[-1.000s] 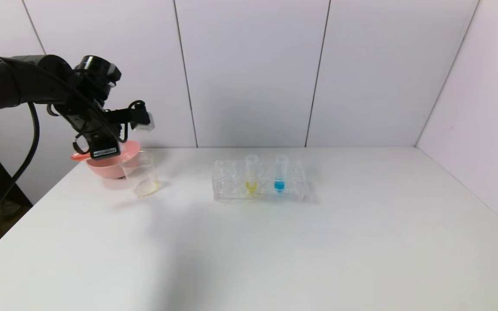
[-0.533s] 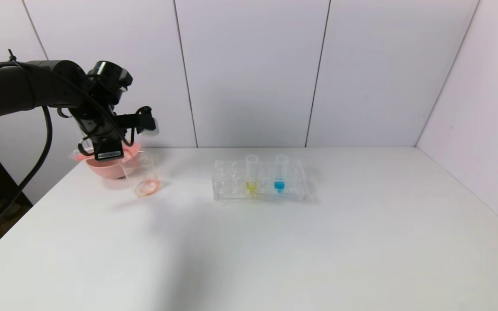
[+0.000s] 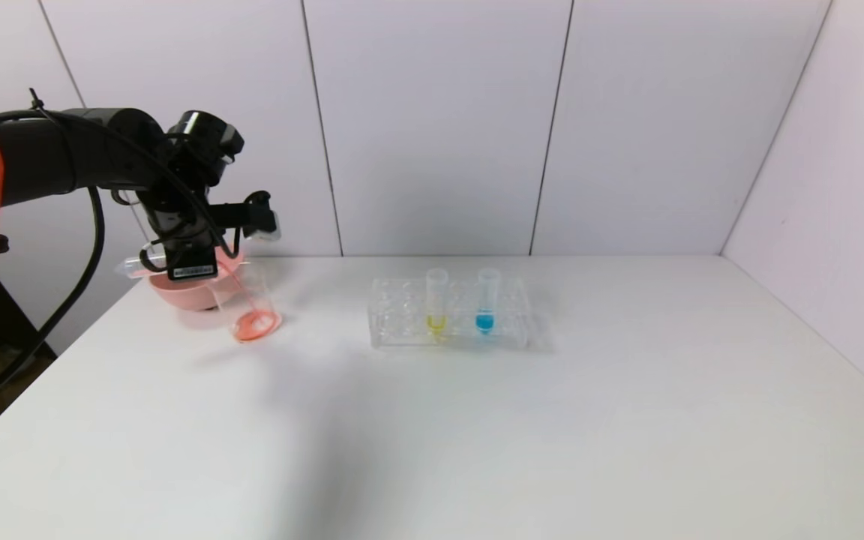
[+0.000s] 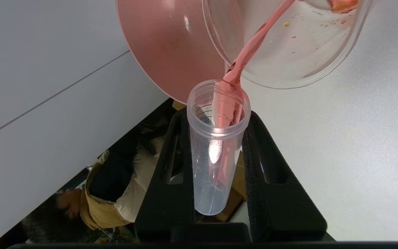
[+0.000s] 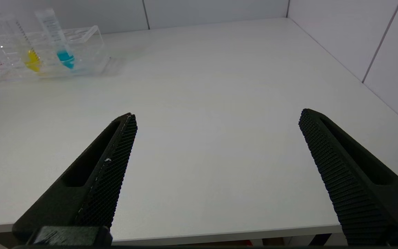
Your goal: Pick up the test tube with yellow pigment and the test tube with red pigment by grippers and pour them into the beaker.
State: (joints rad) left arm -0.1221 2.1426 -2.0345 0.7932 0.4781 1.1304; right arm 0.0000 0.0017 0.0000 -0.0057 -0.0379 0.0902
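Note:
My left gripper (image 3: pixel 199 259) is shut on the test tube with red pigment (image 4: pixel 216 152) and holds it tipped mouth-down over the beaker (image 3: pixel 248 304) at the table's far left. A red stream runs from the tube's mouth into the beaker (image 4: pixel 288 45), and red liquid lies on its bottom. The tube's round end (image 3: pixel 136 264) sticks out to the left. The test tube with yellow pigment (image 3: pixel 436 300) stands upright in the clear rack (image 3: pixel 402 319) and also shows in the right wrist view (image 5: pixel 26 48). My right gripper (image 5: pixel 216 121) is open and empty over the table's near edge.
A pink bowl (image 3: pixel 181 294) stands just behind and left of the beaker, touching or nearly touching it. A tube with blue liquid (image 3: pixel 485 301) stands in the rack right of the yellow one. Walls close the back and right. The table's left edge is near the bowl.
My left gripper has tipped the tube further. Red liquid has flowed into the beaker, and the pool on its bottom has grown.

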